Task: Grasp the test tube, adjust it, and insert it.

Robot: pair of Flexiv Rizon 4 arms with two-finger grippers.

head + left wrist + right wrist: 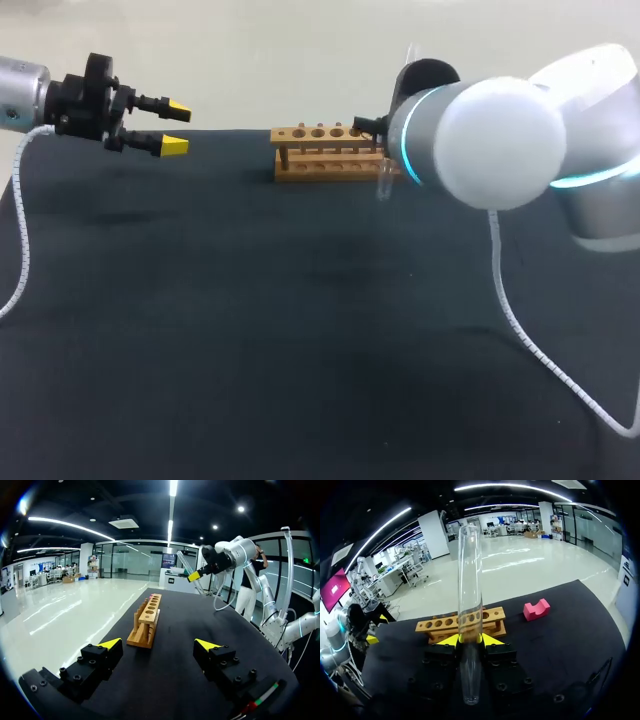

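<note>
Right jaws pinch the clear test tube (pixel 470 580) from both sides with their yellow tips, as the right wrist shows. Its open mouth points away from them and its rounded end back toward the wrist. Beyond it a wooden rack (pixel 462 622) stands on the dark worktop (pixel 560 645), with a pink block (pixel 536 609) lying apart from one end. From the left wrist, the left jaws gape wide and hold nothing; the rack runs lengthwise ahead, and the right jaws carry the tube in the air past its far end. In the head view the rack sits by the far edge near the middle, the left jaws hang over the far left corner, and the right arm (pixel 490 140) hides its own jaws.
</note>
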